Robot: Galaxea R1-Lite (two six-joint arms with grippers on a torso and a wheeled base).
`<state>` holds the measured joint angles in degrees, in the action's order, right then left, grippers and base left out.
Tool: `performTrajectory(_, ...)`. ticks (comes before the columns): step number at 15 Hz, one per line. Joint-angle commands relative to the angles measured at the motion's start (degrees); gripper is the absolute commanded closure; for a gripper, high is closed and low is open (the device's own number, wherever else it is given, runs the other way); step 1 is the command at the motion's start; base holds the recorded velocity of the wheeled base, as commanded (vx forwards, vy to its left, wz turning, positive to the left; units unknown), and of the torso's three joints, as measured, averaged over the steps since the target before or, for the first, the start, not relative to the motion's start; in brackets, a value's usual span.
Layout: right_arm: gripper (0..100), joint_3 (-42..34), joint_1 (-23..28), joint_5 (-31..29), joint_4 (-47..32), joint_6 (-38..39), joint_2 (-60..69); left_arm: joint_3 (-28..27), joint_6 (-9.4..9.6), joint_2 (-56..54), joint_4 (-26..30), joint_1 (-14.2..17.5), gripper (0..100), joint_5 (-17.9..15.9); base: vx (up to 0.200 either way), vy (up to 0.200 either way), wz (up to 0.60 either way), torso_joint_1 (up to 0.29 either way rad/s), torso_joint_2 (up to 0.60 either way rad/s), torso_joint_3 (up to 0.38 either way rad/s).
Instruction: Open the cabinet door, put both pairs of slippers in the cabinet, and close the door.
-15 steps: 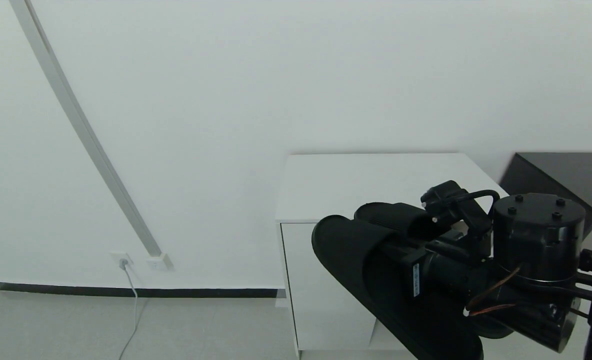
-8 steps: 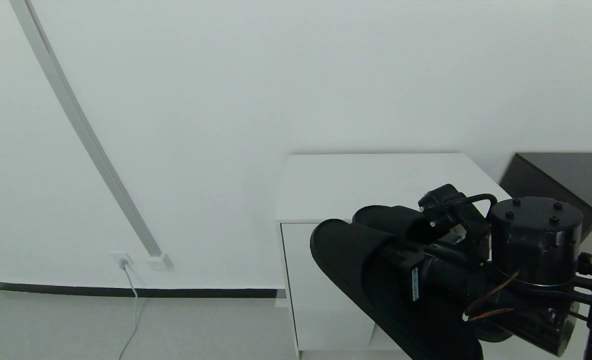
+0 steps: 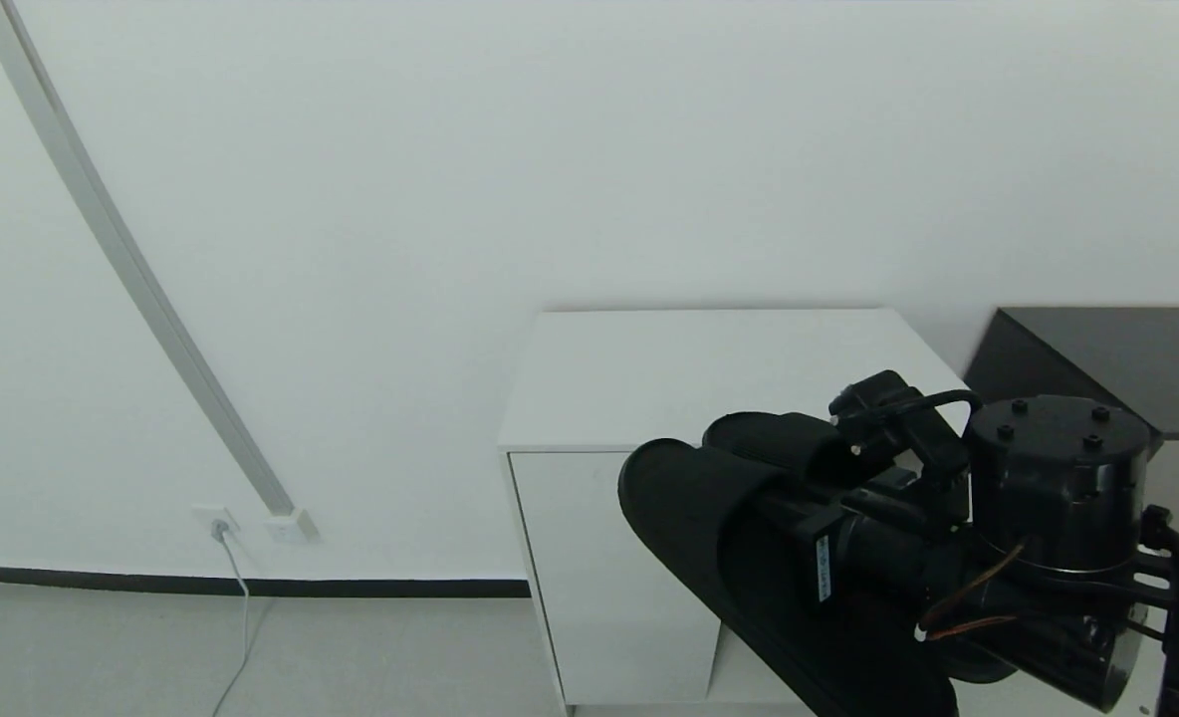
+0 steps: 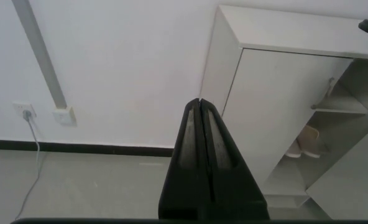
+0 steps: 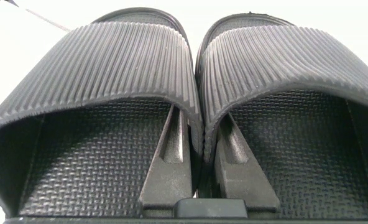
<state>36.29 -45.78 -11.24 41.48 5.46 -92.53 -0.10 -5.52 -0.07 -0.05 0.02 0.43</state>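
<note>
My right gripper (image 5: pixel 199 134) is shut on a pair of black ribbed slippers (image 5: pixel 134 74), one finger inside each strap, pinching the two inner sides together. In the head view the black slippers (image 3: pixel 699 508) hang toes-forward in front of the white cabinet (image 3: pixel 699 368), at about the height of its top edge. My left gripper (image 4: pixel 199 106) is shut with nothing in it, held low and to the left of the cabinet (image 4: pixel 277 118). The cabinet's right part stands open, showing a shelf (image 4: pixel 336 107) and a pale pair of slippers (image 4: pixel 308 142) on a lower shelf.
A white wall runs behind, with a grey slanted trim (image 3: pixel 121 259), a socket and a cable (image 3: pixel 226 558) trailing to the floor at the left. A dark surface (image 3: pixel 1097 358) adjoins the cabinet on the right. A white panel (image 4: pixel 352 186) stands by the open compartment.
The whole head picture has shifted, with cabinet, trim and socket sliding left, so the camera moved. The right gripper still holds the black slippers, slightly lower than a second ago.
</note>
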Motion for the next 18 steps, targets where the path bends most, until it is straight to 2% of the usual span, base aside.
performTrajectory(1,100,-0.08,-0.1,-0.01,0.0,-0.01,-0.2,0.01,-0.01,0.07,-0.04,0.06,100,0.01,0.0,-0.2,0.0,0.002,0.0,0.007)
performTrajectory(10,100,-0.34,-0.98,-0.01,0.62,-0.1,-0.02,0.01,-0.01,0.07,-0.04,0.06,100,0.01,0.0,-0.2,0.0,0.001,0.0,0.004)
performTrajectory(18,100,-2.1,-1.95,-0.01,1.93,-0.8,0.33,0.01,-0.01,0.07,-0.04,0.06,100,0.01,0.0,0.0,0.0,0.0,0.0,0.0)
